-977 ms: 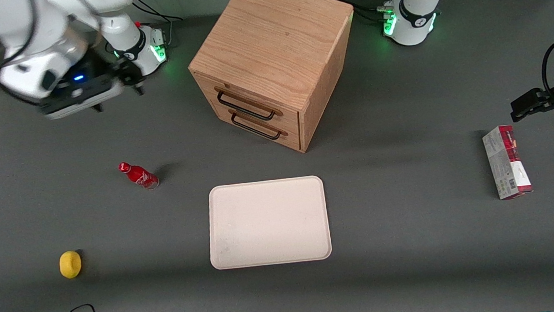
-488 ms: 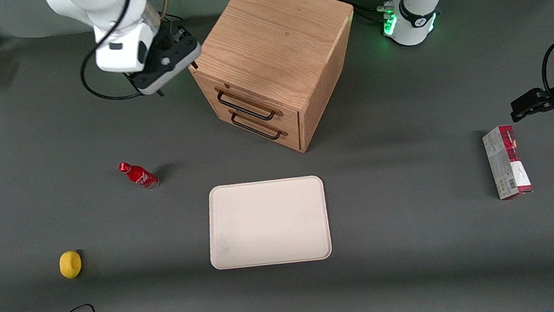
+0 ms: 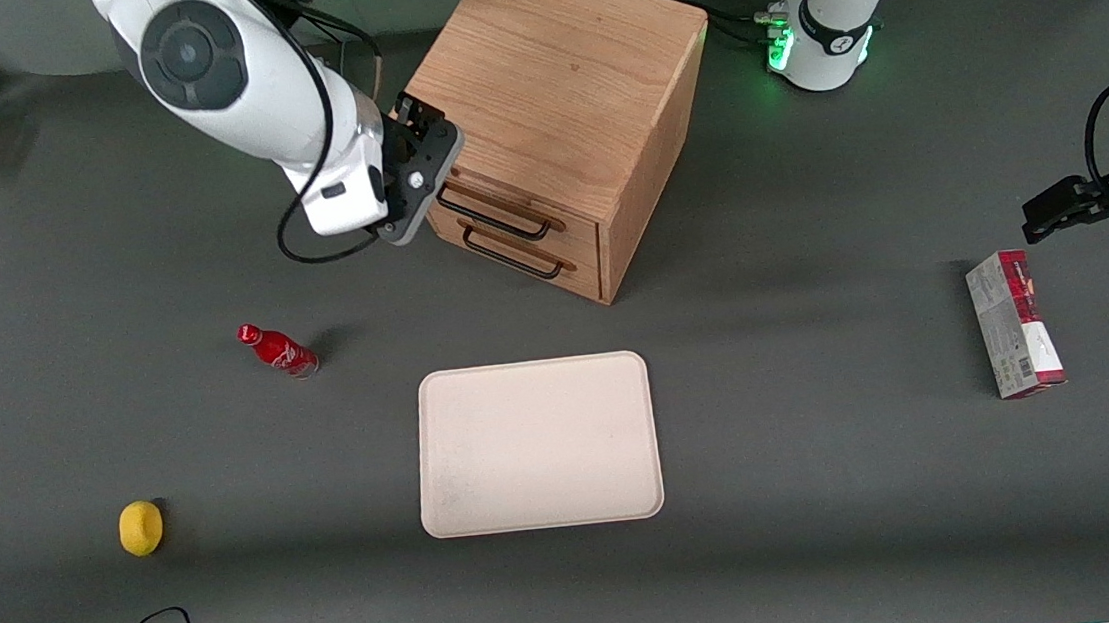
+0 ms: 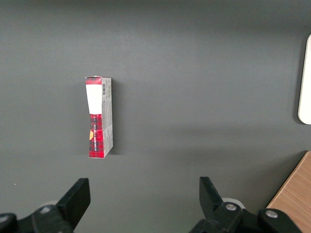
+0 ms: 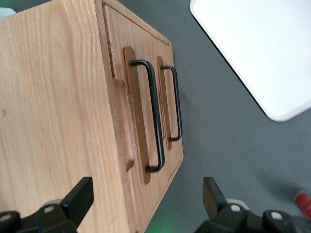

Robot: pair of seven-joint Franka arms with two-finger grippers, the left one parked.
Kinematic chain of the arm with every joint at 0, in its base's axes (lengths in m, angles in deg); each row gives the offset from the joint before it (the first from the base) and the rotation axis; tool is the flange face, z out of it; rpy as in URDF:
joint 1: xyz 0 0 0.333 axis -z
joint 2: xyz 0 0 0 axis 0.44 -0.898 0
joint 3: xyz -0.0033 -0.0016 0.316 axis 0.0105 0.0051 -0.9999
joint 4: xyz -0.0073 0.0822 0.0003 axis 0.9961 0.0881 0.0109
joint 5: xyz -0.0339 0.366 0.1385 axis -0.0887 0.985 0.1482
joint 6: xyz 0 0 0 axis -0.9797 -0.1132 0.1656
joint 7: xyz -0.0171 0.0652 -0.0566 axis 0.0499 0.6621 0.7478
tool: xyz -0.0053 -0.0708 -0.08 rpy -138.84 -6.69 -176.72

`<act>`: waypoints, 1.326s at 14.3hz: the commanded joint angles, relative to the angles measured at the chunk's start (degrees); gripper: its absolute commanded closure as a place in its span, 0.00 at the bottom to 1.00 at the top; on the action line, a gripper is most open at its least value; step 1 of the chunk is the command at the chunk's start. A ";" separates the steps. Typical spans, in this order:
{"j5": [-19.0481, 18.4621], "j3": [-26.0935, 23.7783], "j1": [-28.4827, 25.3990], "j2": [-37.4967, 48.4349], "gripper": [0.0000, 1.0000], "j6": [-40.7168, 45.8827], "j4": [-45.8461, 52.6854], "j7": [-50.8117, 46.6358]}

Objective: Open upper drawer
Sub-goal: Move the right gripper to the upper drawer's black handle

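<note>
Claw point(image 3: 427, 152) clear of the working-arm corner of the oak cabinet point(image 3: 554, 81), higher than the upper drawer point(image 3: 506, 210), seen from the front only as a dark block. Fingers point(image 5: 77, 199) spread wide in the right wrist view, holding nothing, handle point(image 5: 153, 116) lying between them but apart from both. Upper drawer shut, flush with the cabinet face, directly above the lower drawer point(image 3: 524, 252). Front facing down toward the front camera and angled toward the working arm's end. Handle's long axis level, running along the drawer front. In the front view: red bottle point(image 3: 277, 349) and yellow fruit point(image 3: 141, 527) on the surface point(image 3: 831, 488), tray point(image 3: 536, 444) nearer the camera than the cabinet. Clearly in the left wrist view: carton point(image 4: 99, 116) lying flat.
</note>
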 commanded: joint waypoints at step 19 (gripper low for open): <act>-2.14 0.09 -1.27 -3.41 0.00 -22.52 -15.43 10.18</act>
